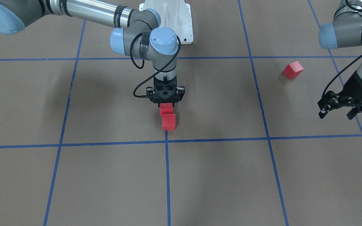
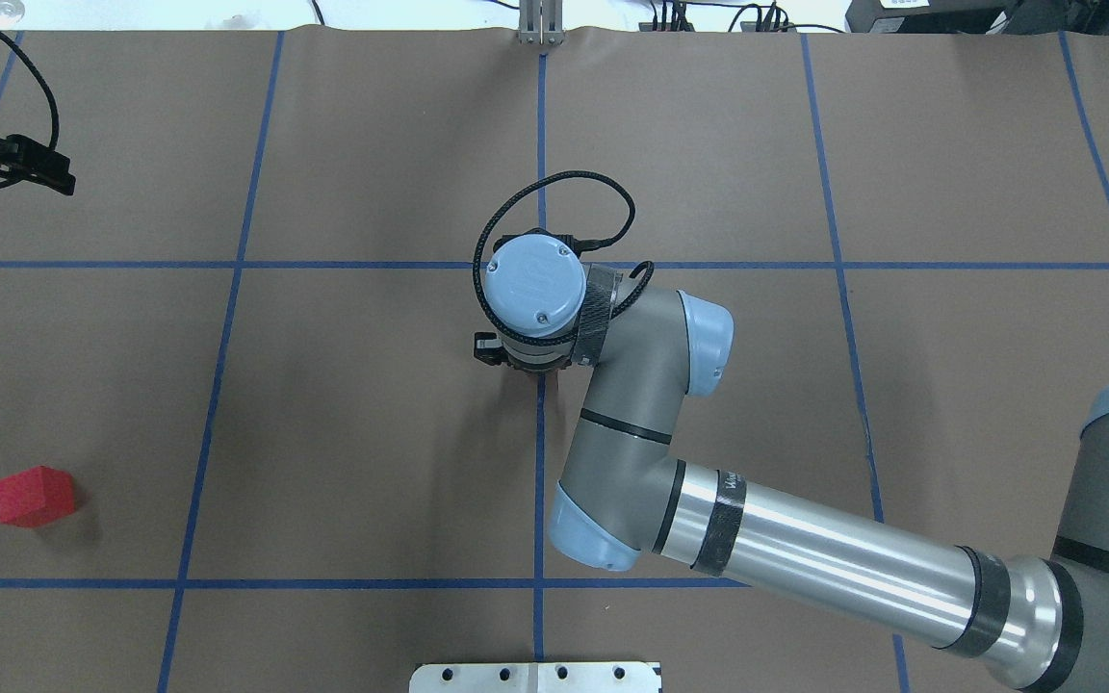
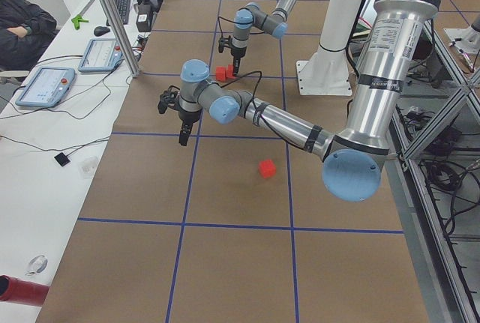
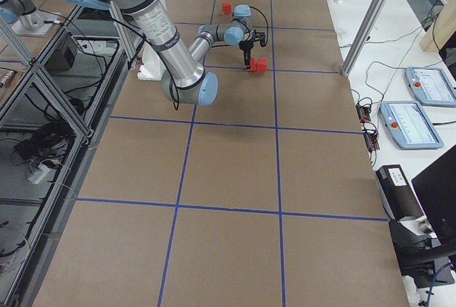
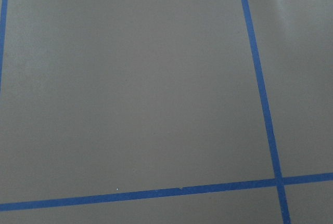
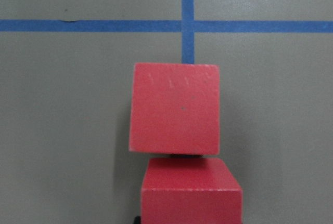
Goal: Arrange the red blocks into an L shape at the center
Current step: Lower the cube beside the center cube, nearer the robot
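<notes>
My right gripper (image 1: pixel 166 105) points straight down just short of the center crossing (image 1: pixel 166 141) and is shut on a red block (image 1: pixel 166 109) low at the floor. A second red block (image 1: pixel 168 121) sits on the floor right against it, on the crossing's side. The right wrist view shows both, the held block (image 6: pixel 191 190) near and the second block (image 6: pixel 175 108) in line beyond it. The third red block (image 1: pixel 293 69) lies alone far to my left, also in the overhead view (image 2: pixel 33 496). My left gripper (image 1: pixel 336 113) hovers open and empty near it.
The white robot base plate (image 1: pixel 181 22) is behind the right arm. The right arm's wrist (image 2: pixel 533 284) hides the two center blocks from overhead. The left wrist view shows only brown floor and blue tape lines (image 5: pixel 260 89).
</notes>
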Controlling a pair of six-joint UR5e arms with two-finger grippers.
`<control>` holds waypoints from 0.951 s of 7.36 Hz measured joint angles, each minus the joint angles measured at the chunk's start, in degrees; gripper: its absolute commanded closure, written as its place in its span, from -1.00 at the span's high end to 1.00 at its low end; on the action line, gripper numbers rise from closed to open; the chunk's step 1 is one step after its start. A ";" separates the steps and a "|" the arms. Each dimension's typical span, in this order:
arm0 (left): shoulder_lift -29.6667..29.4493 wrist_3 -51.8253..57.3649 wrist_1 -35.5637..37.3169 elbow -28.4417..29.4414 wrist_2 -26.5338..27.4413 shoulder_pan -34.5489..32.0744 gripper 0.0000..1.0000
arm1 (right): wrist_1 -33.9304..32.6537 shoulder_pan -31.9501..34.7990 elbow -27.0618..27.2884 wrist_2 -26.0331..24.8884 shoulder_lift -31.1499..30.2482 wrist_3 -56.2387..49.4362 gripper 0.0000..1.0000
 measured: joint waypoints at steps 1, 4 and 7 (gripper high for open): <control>0.00 0.00 0.00 0.03 0.00 -0.01 1.00 | 0.02 0.00 -0.04 -0.14 0.03 -0.02 -1.00; 0.06 0.00 0.00 0.06 0.00 0.01 1.00 | 0.36 0.00 -0.12 -0.53 0.08 -0.09 -0.81; 0.07 0.00 0.00 0.23 0.00 0.00 1.00 | 2.67 0.00 -1.17 -1.14 0.09 -0.24 -0.37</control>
